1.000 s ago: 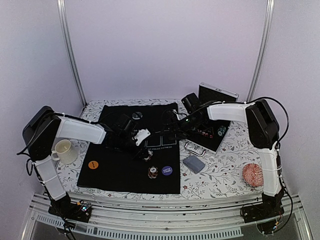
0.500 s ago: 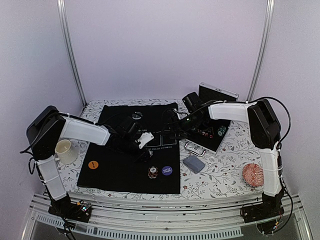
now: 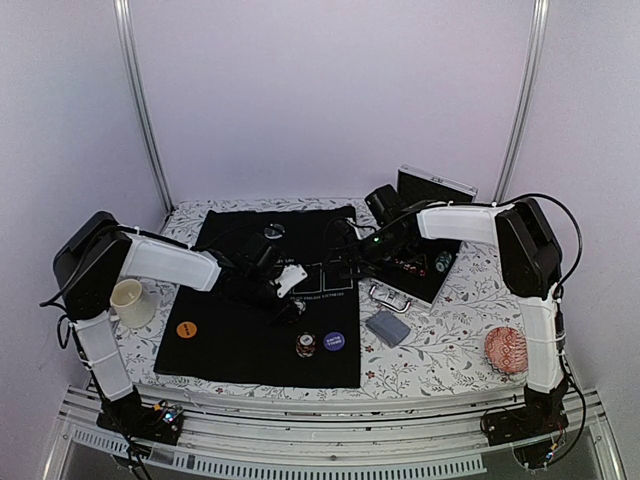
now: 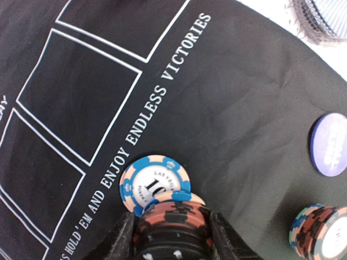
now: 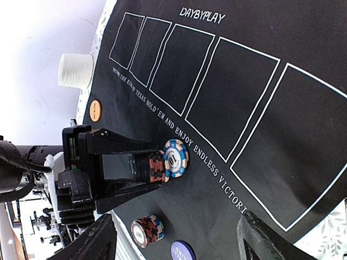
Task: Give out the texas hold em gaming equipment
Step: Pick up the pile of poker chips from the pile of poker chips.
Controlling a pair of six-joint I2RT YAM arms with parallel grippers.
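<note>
My left gripper (image 4: 172, 227) is shut on a tall stack of red, black and blue poker chips (image 4: 172, 219) that stands on the black mat (image 3: 240, 340). From under the stack's far side a blue-and-cream chip marked 10 (image 4: 154, 179) pokes out flat. The right wrist view shows the same stack (image 5: 146, 167) between the left fingers. My right gripper (image 5: 176, 216) hangs open above the mat's right part, holding nothing. A second chip stack (image 3: 306, 345), a purple button (image 3: 334, 341), an orange button (image 3: 186, 329) and a silver disc (image 3: 274, 231) lie on the mat. A blue-grey card deck (image 3: 387, 328) lies off its right edge.
An open black case (image 3: 420, 265) with more chips stands at the back right. A cream mug (image 3: 130, 300) sits left of the mat, close to my left arm. Near the right arm's base lies a red patterned disc (image 3: 506, 350).
My left arm has reached a little further right and lower, bringing the chip stack down onto the mat. The right arm has not moved.
</note>
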